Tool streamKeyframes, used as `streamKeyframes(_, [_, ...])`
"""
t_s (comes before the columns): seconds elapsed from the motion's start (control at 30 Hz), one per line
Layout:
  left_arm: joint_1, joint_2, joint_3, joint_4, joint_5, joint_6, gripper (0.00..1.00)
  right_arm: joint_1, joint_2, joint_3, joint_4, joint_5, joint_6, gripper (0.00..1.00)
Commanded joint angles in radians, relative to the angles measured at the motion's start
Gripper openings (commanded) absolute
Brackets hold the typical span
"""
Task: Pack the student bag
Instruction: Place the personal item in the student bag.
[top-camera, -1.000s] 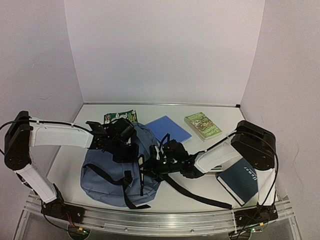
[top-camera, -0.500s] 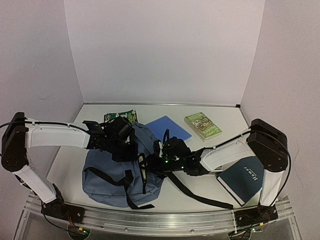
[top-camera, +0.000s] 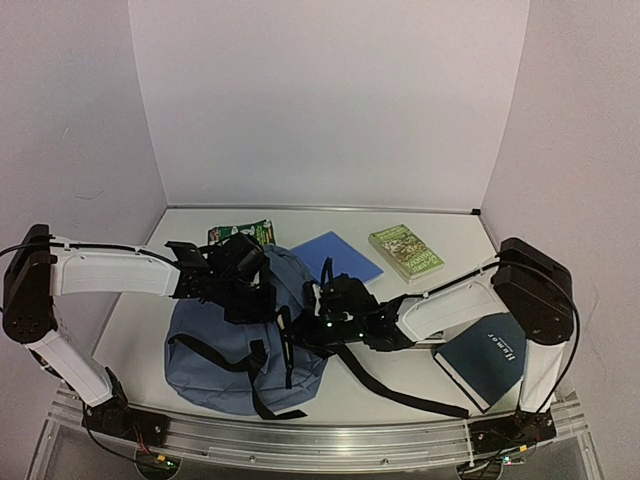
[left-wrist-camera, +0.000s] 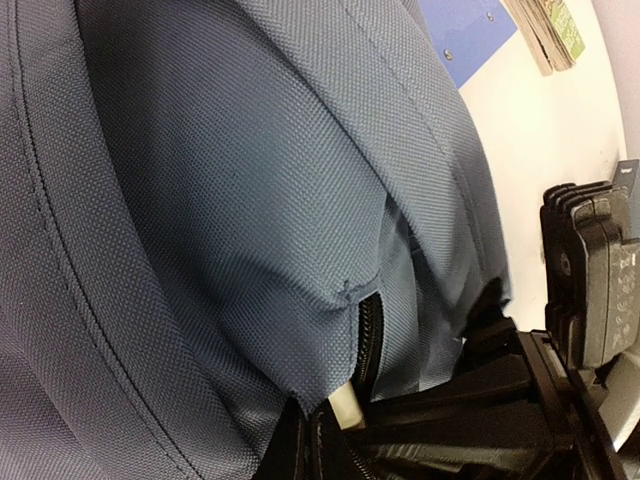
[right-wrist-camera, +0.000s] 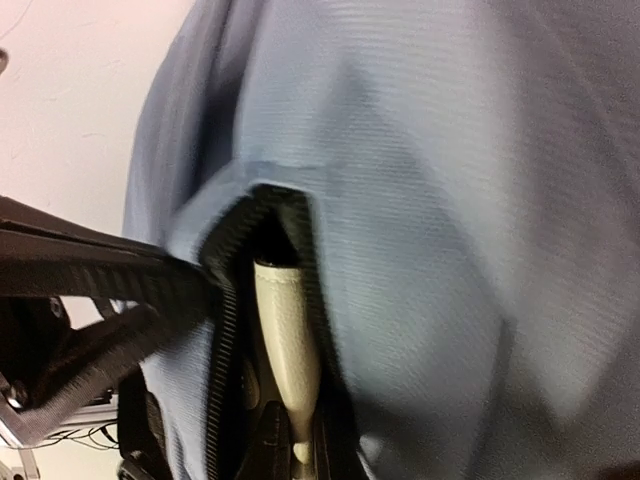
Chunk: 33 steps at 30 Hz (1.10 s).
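From above, the backpack (top-camera: 210, 345) lies left of centre on the table (top-camera: 440, 225), my left gripper (top-camera: 252, 298) on top of it and my right gripper (top-camera: 306, 316) at its right side.

Left wrist: my left jaws are clenched on backpack fabric beside the zip (left-wrist-camera: 365, 330).

Right wrist: a pale strip (right-wrist-camera: 285, 330) sits in the zip opening. I cannot tell how my right jaws stand.

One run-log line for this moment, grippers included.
left gripper: shut on student bag fabric by zip | right gripper: at zip opening, grip unclear | dark blue book, green paperback: on table, unpacked
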Motion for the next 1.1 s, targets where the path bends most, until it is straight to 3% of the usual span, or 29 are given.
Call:
streamKeyframes(0.0, [-0.006,-0.022,0.034,0.094,0.036,0.01,0.0,0.029,0.059,0.1,0.042,-0.043,-0.027,0.06])
streamKeyframes(0.23, [-0.006,-0.023,0.027,0.098,0.03,0.008,0.0,0.038,0.085,0.127,0.05,-0.033,-0.041,0.08])
streamKeyframes(0.33, [-0.002,-0.029,0.023,0.084,0.007,0.006,0.0,0.037,0.037,0.093,0.047,0.0,-0.069,0.16])
streamKeyframes(0.5, [0.027,-0.01,0.023,0.06,-0.005,-0.004,0.0,0.038,-0.115,-0.008,-0.009,0.066,-0.172,0.38])
streamKeyframes(0.63, [0.043,0.019,0.045,0.089,-0.004,0.012,0.0,0.051,-0.237,-0.072,-0.142,0.118,-0.274,0.46])
streamKeyframes(0.83, [0.083,0.085,0.103,0.132,0.043,0.058,0.0,0.113,-0.352,-0.069,-0.329,0.182,-0.406,0.46])
streamKeyframes(0.97, [0.089,0.101,0.137,0.12,0.071,0.088,0.01,0.14,-0.316,0.002,-0.491,0.264,-0.362,0.42])
streamKeyframes(1.07, [0.088,0.083,0.139,0.106,0.089,0.097,0.15,0.164,-0.285,0.02,-0.541,0.282,-0.298,0.41])
